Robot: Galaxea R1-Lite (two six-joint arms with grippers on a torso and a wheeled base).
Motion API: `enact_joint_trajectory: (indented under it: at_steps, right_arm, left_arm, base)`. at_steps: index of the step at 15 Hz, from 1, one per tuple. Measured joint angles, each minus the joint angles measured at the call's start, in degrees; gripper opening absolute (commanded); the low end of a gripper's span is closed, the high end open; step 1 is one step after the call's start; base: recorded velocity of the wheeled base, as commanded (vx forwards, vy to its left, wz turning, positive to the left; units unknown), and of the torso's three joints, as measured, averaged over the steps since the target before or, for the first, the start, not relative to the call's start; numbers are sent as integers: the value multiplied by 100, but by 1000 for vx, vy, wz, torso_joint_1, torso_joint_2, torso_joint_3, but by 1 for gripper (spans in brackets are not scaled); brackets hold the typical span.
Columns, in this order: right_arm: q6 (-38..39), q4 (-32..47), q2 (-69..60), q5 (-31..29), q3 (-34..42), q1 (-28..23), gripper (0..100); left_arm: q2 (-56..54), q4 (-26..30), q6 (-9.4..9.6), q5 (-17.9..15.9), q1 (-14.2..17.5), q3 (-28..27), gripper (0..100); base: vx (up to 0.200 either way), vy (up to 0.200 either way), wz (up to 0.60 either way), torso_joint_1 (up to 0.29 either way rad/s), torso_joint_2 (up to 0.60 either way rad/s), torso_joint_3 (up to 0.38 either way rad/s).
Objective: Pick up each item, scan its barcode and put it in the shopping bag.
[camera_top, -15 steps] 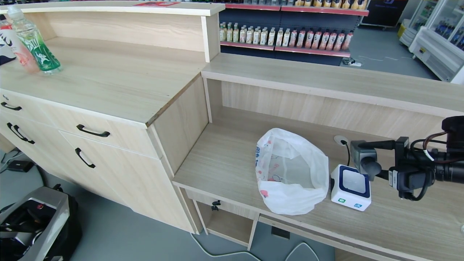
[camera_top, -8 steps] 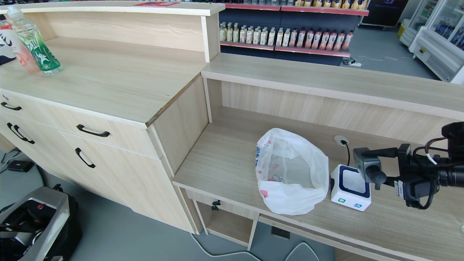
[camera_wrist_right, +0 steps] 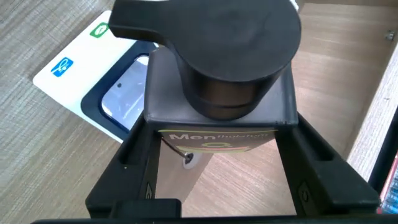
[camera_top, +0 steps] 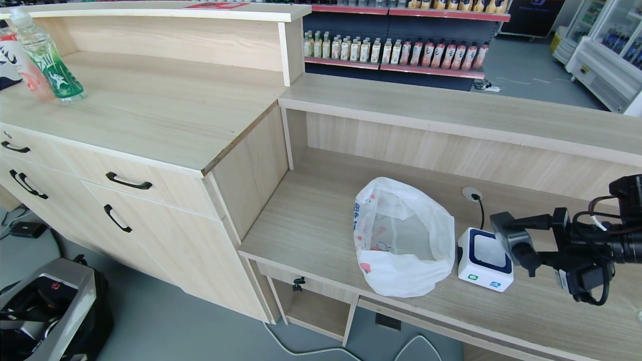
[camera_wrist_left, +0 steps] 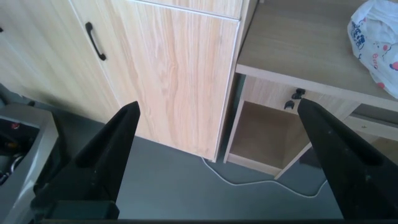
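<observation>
My right gripper [camera_top: 526,241] is shut on a small grey bottle [camera_top: 507,235] with a round black cap. It holds the bottle on its side just above the right edge of the white and blue barcode scanner [camera_top: 484,260]. In the right wrist view the grey bottle [camera_wrist_right: 224,87] sits between the fingers of my right gripper [camera_wrist_right: 224,146], and the barcode scanner [camera_wrist_right: 106,93] lies on the wood beyond it. The white shopping bag [camera_top: 401,240] stands open to the left of the scanner. My left gripper [camera_wrist_left: 217,155] hangs open high beside the cabinet, over the floor.
A green bottle [camera_top: 47,60] and a pink bottle [camera_top: 20,65] stand at the far left of the raised counter [camera_top: 150,115]. The scanner's cable runs to a hole [camera_top: 471,193] in the lower desk. Behind the desk rises a wooden back wall [camera_top: 451,155].
My right gripper has sunk a little and drawn back to the right with the grey bottle, ending lower beside the scanner. The bag and scanner have not moved.
</observation>
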Motion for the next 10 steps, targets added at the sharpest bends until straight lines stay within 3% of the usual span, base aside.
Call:
enact_joint_trajectory:
  at_steps: [10]
  right_arm:
    - [-670, 271, 72, 0, -261, -199, 0]
  left_arm:
    - [0, 0, -2, 2, 0, 0, 100]
  base:
    - [0, 0, 0, 0, 0, 0]
